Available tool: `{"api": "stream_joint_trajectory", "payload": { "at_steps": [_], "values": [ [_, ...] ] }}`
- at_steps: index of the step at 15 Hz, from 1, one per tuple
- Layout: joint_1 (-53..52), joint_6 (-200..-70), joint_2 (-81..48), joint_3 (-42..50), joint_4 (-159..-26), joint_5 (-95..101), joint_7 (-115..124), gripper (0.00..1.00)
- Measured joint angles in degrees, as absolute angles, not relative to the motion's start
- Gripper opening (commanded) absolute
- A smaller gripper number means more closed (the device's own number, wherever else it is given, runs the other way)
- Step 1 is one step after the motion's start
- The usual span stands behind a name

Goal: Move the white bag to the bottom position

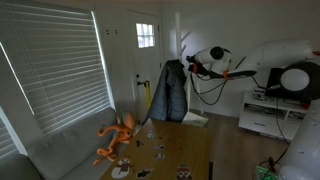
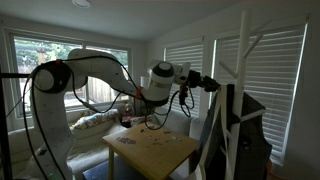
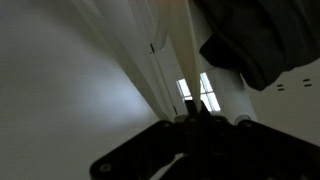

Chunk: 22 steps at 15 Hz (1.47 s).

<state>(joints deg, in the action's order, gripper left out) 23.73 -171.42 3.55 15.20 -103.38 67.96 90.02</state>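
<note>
A white coat rack (image 1: pixel 179 40) stands by the door and also shows in an exterior view (image 2: pixel 240 70). A dark jacket (image 1: pixel 170 92) hangs on it, and shows in the wrist view (image 3: pixel 262 40) at the upper right. I can make out only the strap of a white bag for certain; a white shape (image 1: pixel 196 118) sits low beside the jacket. My gripper (image 1: pixel 186 64) is high up, right next to the rack's pole, as in an exterior view (image 2: pixel 214 83). In the wrist view the dark fingers (image 3: pixel 196 112) nearly meet on the white bag's strap. Something thin is between them, the strap of the bag.
A wooden table (image 1: pixel 170 150) with small items stands below the arm, also in an exterior view (image 2: pixel 160 150). An orange octopus toy (image 1: pixel 120 135) lies on a grey sofa (image 1: pixel 60 150). There are blinds (image 1: pixel 55 60), a white door (image 1: pixel 145 60) and a white cabinet (image 1: pixel 268 115).
</note>
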Motion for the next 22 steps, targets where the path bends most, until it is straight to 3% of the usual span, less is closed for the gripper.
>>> {"api": "stream_joint_trajectory", "payload": {
  "at_steps": [6,22],
  "values": [
    [23.75,-175.76,-0.77,15.72,-103.29,57.07,80.95,0.01],
    [23.75,-171.60,-5.21,13.89,-104.89,31.44,54.98,0.01]
  ]
}}
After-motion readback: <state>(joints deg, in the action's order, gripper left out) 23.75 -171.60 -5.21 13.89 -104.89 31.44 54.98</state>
